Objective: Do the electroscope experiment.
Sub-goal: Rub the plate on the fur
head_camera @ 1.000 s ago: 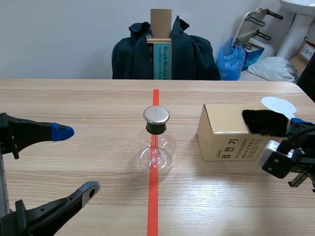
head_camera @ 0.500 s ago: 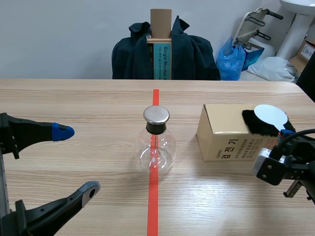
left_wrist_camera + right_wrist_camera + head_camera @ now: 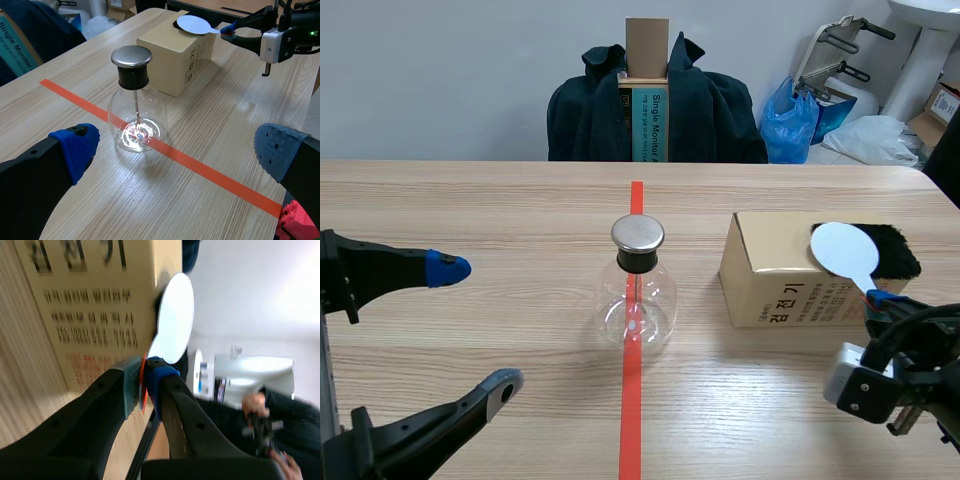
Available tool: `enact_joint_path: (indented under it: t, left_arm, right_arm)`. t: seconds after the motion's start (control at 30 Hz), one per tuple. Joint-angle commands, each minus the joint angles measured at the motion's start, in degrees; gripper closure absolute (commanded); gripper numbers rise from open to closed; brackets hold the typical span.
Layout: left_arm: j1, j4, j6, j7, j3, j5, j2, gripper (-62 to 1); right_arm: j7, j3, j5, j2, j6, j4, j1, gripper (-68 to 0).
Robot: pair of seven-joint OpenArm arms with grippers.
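We see the clear glass flask with a metal cap and black collar [image 3: 637, 290] standing upright on the orange-red tape line [image 3: 631, 410], near the tan cardboard box [image 3: 765, 280]; our right gripper [image 3: 882, 303] is clamped on the thin handle of a white round disc [image 3: 843, 250], which sits over the box's top edge, in front of a black tuft of fur [image 3: 895, 250]; our left gripper [image 3: 472, 325] hangs with fingers spread wide, well apart from the flask.

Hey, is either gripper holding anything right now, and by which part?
The right gripper pinches the white disc paddle by its thin stem, close to the disc. The left gripper is open, holding nothing.
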Motion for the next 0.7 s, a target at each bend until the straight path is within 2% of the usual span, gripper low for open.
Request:
enact_joint_path:
  t: [0.0,0.07,0.2,0.23,0.33,0.37,0.4,0.53,0.6,0.67]
  left_arm:
    - [-0.2,0.3,0.0,-1.0,0.3,-0.7,0.5,-62.3]
    - [-0.2,0.3,0.0,-1.0,0.3,-0.7,0.5,-62.3]
    - [-0.2,0.3,0.0,-1.0,0.3,-0.7,0.5,-62.3]
    - [-0.2,0.3,0.0,-1.0,0.3,-0.7,0.5,-62.3]
    - [-0.2,0.3,0.0,-1.0,0.3,-0.7,0.5,-62.3]
    - [-0.2,0.3,0.0,-1.0,0.3,-0.7,0.5,-62.3]
    - [-0.2,0.3,0.0,-1.0,0.3,-0.7,0.5,-62.3]
    - [-0.2,0.3,0.0,-1.0,0.3,-0.7,0.5,-62.3]
    - [-0.2,0.3,0.1,-1.0,0.3,-0.7,0.5,-62.3]
    - [-0.2,0.3,0.1,-1.0,0.3,-0.6,0.5,-62.3]
  right_arm:
    - [-5.5,0.7,0.5,0.7,-0.1,1.0,0.4,-0.8]
    - [-7.5,1.1,1.4,0.7,0.0,1.0,0.5,-0.8]
    - [-0.4,-0.1,1.5,0.6,0.1,1.0,0.5,-0.8]
    - [-1.0,-0.4,1.5,0.6,-0.1,1.0,0.5,-0.8]
    - [-8.0,0.1,1.5,0.7,0.0,1.0,0.5,-0.8]
    - [-8.8,0.5,1.5,0.7,0.0,1.0,0.5,-0.8]
    - [-8.1,0.8,1.5,0.8,0.0,1.0,0.5,-0.8]
    - [0.9,0.0,0.6,0.8,-0.1,1.1,0.5,-0.8]
    - [-1.8,-0.3,0.6,0.6,-0.1,1.1,0.6,-0.8]
    - [-8.0,0.0,0.6,0.5,-0.1,1.1,0.5,-0.8]
